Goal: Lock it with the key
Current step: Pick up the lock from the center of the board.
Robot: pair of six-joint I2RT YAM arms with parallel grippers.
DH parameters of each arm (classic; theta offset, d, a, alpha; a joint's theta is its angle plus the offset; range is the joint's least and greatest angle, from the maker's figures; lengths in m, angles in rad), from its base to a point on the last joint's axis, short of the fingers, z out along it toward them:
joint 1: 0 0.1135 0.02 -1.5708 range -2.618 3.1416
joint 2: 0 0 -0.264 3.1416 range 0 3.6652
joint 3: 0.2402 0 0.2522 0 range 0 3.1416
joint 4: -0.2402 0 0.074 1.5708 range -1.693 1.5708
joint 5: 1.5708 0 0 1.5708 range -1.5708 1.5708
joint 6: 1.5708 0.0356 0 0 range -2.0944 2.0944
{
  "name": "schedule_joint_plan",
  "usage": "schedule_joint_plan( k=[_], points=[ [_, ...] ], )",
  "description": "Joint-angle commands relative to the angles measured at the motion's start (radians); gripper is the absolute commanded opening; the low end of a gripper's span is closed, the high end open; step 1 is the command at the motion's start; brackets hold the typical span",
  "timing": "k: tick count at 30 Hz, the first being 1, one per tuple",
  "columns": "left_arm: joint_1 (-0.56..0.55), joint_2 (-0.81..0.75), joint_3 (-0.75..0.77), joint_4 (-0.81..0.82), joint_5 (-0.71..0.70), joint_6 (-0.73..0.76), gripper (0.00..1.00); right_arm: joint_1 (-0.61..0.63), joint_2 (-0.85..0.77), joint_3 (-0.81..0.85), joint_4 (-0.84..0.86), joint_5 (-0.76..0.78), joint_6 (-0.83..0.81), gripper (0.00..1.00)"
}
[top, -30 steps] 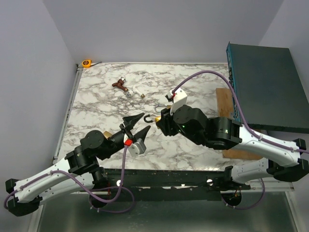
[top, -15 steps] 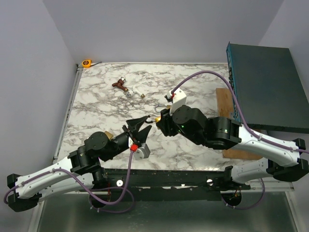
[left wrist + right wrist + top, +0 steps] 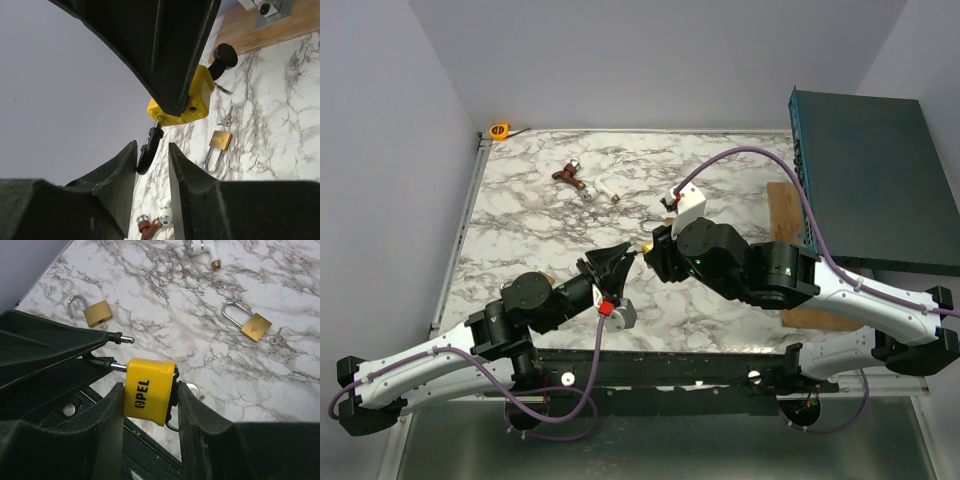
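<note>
My right gripper point(image 3: 150, 400) is shut on the body of a yellow padlock point(image 3: 149, 390) marked OPEL and holds it above the table. Its black shackle point(image 3: 148, 150) is open and points toward my left gripper. My left gripper point(image 3: 152, 160) is open, with the curved end of the shackle between its fingers, close to the left finger point(image 3: 120, 170). A black key head point(image 3: 223, 56) sticks out of the padlock's far end, and a key ring point(image 3: 192, 389) hangs beside it. In the top view the two grippers meet at mid table, with the padlock point(image 3: 647, 244) between them.
A brass padlock point(image 3: 256, 326) with small keys point(image 3: 276, 339) lies on the marble. Another brass padlock point(image 3: 97, 312) lies open at the left. White and brown fittings point(image 3: 582, 182) lie at the back. A wooden board point(image 3: 785, 215) and a dark box point(image 3: 870, 180) stand at the right, with an orange tape measure point(image 3: 499, 130) in the back left corner.
My left gripper has stayed close to the padlock, its fingers narrowing around the shackle end. The right gripper has stayed where it was with the padlock.
</note>
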Motion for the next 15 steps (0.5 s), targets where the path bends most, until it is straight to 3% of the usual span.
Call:
schedule_joint_plan(
  k=[1, 6, 11, 15],
  points=[
    [-0.009, 0.0, -0.01, 0.012, -0.025, 0.008, 0.28, -0.001, -0.013, 0.046, 0.018, -0.003, -0.008, 0.11],
    [-0.009, 0.004, 0.007, -0.011, -0.013, -0.022, 0.21, 0.0, -0.013, 0.044, 0.018, 0.0, -0.006, 0.11],
    [-0.01, 0.002, 0.022, -0.047, -0.002, -0.069, 0.0, -0.002, -0.016, 0.046, 0.018, 0.004, -0.006, 0.11],
    [-0.011, 0.015, 0.104, -0.143, 0.003, -0.203, 0.0, -0.001, -0.024, 0.044, 0.024, 0.012, -0.006, 0.14]
  ],
)
